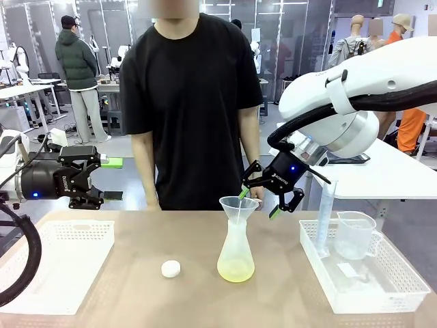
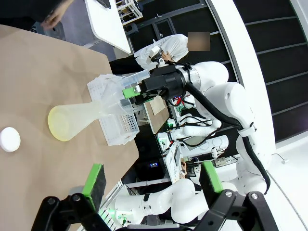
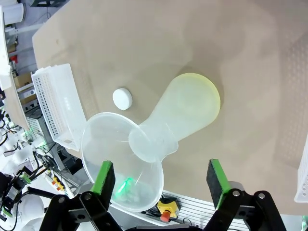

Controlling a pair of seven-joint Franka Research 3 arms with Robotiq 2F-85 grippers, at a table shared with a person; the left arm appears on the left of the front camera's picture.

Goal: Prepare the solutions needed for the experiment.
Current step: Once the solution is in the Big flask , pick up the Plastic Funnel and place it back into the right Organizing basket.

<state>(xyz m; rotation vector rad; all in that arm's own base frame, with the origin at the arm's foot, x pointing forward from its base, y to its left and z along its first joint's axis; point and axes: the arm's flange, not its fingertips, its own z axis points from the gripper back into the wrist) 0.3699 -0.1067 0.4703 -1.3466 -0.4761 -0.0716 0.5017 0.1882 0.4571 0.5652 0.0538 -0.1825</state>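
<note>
Front view: right jaws apart above funnel (image 1: 238, 208)

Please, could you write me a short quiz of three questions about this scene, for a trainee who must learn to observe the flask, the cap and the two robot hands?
1. True or false: the right hand and the left hand are both open.
2. Where does the small white round cap lie?
A) on the brown table, to the robot's left of the translucent plastic conical flask
B) inside that flask
C) between the left hand's fingers
3. Fill the gap: the pale yellow-green liquid lies at the ___ of the flask.

Key: 1 true; 2 A; 3 bottom.
</note>
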